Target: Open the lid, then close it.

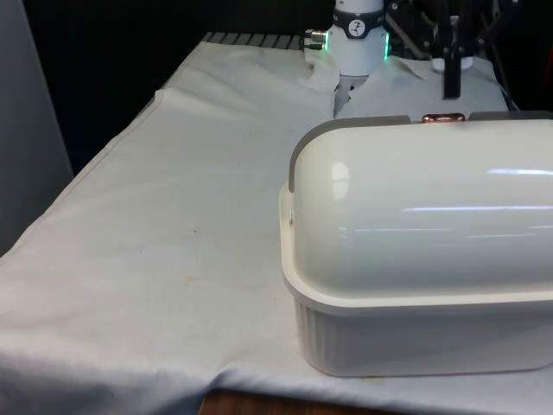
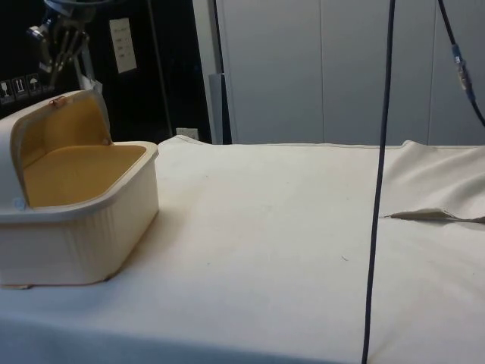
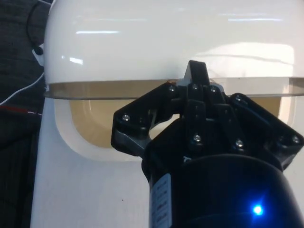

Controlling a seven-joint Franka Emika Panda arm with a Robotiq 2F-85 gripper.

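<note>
While the white cloth (image 2: 303, 227) covers most of the surface, the bread box (image 1: 415, 337) stands at its end, on the front view's right, with its back to that camera. Its domed lid (image 1: 423, 207) is rolled back, so the side view shows the tan inside (image 2: 76, 171) open. A small copper handle (image 1: 442, 118) sits on the lid's edge. The black pincer (image 3: 197, 78) hangs just above that edge, its fingers drawn narrow, nearly together; whether it touches the lid I cannot tell.
</note>
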